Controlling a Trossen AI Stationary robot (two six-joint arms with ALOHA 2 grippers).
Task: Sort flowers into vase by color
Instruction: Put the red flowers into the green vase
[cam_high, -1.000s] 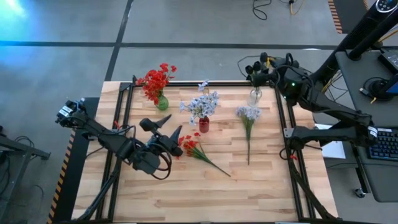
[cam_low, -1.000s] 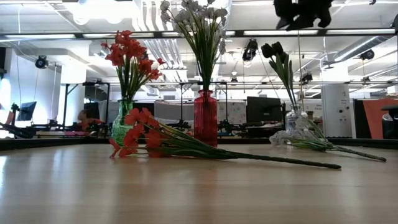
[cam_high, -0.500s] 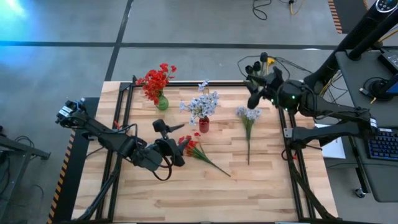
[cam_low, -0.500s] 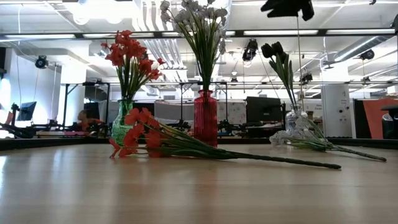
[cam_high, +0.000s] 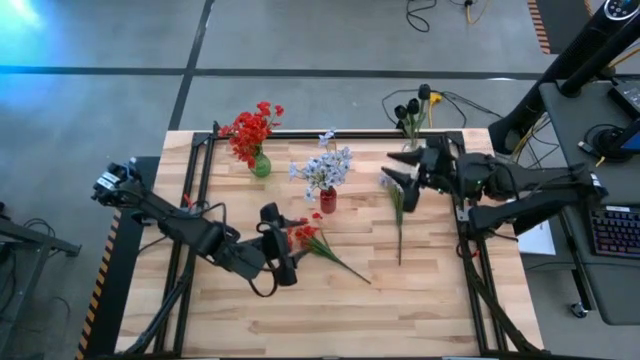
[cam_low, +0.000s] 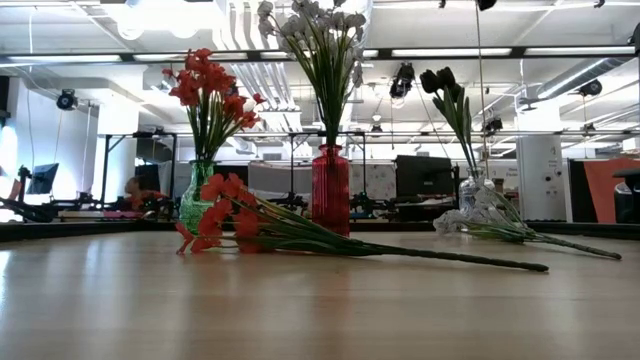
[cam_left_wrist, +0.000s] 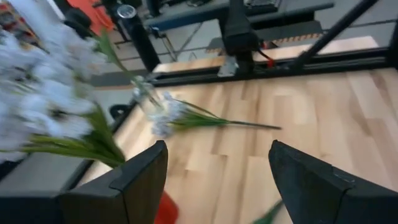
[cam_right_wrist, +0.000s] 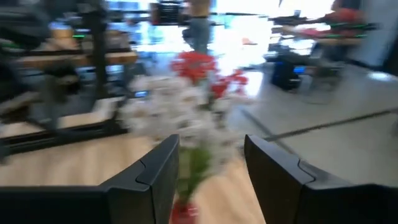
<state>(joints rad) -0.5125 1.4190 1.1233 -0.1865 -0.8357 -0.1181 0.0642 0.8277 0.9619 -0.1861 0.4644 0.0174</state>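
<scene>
Bright, even overhead light; ceiling strips (cam_low: 440, 52) glare in the low view. Right wrist view is badly motion-blurred, left wrist's near blooms (cam_left_wrist: 43, 93) soft.

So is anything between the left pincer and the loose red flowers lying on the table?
Nothing visible. In the high view the open left pincer sits right beside the red flowers on the table, with the red vase of pale flowers nearby.

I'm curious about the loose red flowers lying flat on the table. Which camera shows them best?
The low view: the loose red flowers lie sharp, whole. The high view shows them small beside the left gripper; wrist views barely show them.
</scene>
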